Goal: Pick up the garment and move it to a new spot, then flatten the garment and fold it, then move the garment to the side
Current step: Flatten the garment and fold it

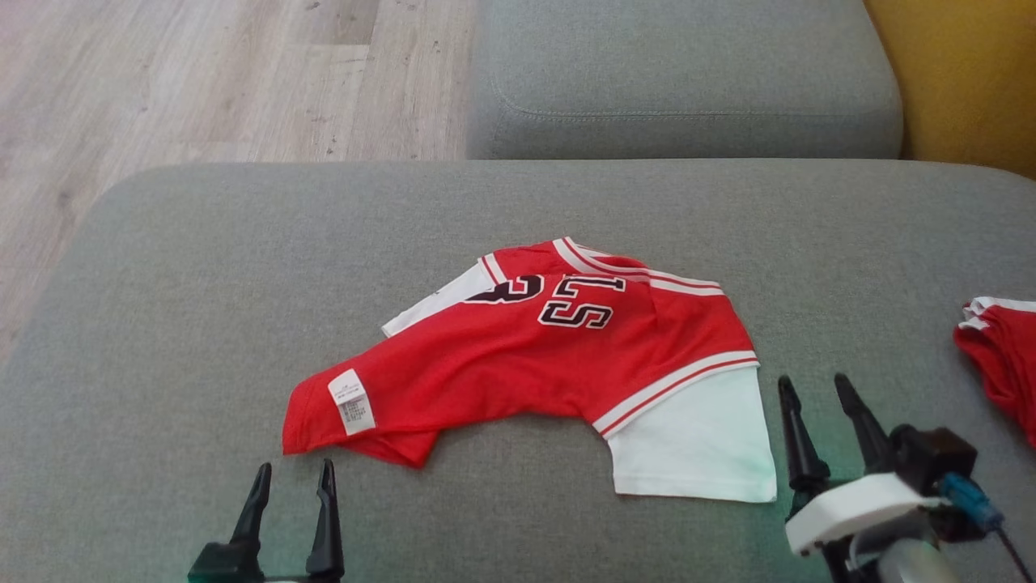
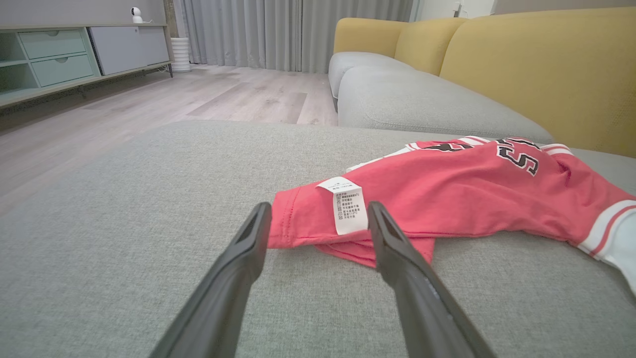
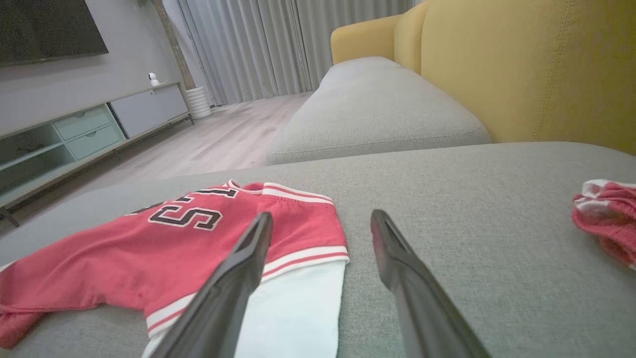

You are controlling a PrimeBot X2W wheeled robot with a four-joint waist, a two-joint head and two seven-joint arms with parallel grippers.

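Left claw (image 1: 295, 465) & right claw (image 1: 813, 380) gape empty; garment (image 1: 526, 356) rumpled on sofa (image 1: 162, 324). Prob flattening step, next pinch hem + sleeve.

The garment (image 1: 550, 356) lies spread on the near sofa cushion (image 1: 162, 324), about its middle. The left end effector (image 1: 295, 465) stands just before its near left corner, and the right end effector (image 1: 813, 379) just beside its right sleeve. A second garment (image 1: 999, 356) lies at the cushion's right edge, well apart. Another cushion (image 1: 688, 73) sits behind, with the floor (image 1: 202, 81) to the left.
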